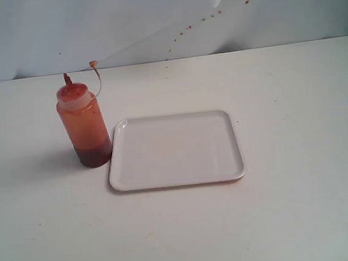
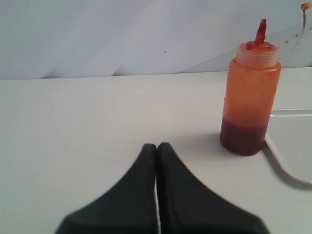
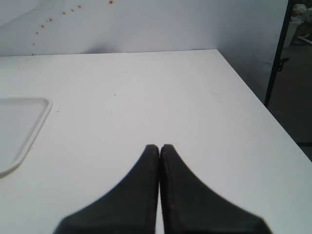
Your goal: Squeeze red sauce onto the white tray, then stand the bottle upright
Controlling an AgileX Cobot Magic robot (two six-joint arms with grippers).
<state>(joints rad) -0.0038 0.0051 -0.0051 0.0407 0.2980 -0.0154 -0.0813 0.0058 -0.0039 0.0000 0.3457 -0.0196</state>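
Orange-red bottle (image 1: 84, 124) stands upright just beside white tray (image 1: 176, 150); left tool (image 2: 157, 146) and right tool (image 3: 159, 147) clenched empty.

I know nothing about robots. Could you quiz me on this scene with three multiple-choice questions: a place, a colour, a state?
1. Where is the bottle relative to the white tray?
A) lying on it
B) upright on the table beside it
C) stacked under it
2. What colour is the bottle's nozzle?
A) red
B) green
C) black
3. How are the left arm's jaws?
A) wide open
B) clamped on the bottle
C) shut, holding nothing
Answers: 1 B, it stands off the tray's rim; 2 A, the tip shows red in the left wrist view; 3 C, the jaws meet with the bottle standing apart.
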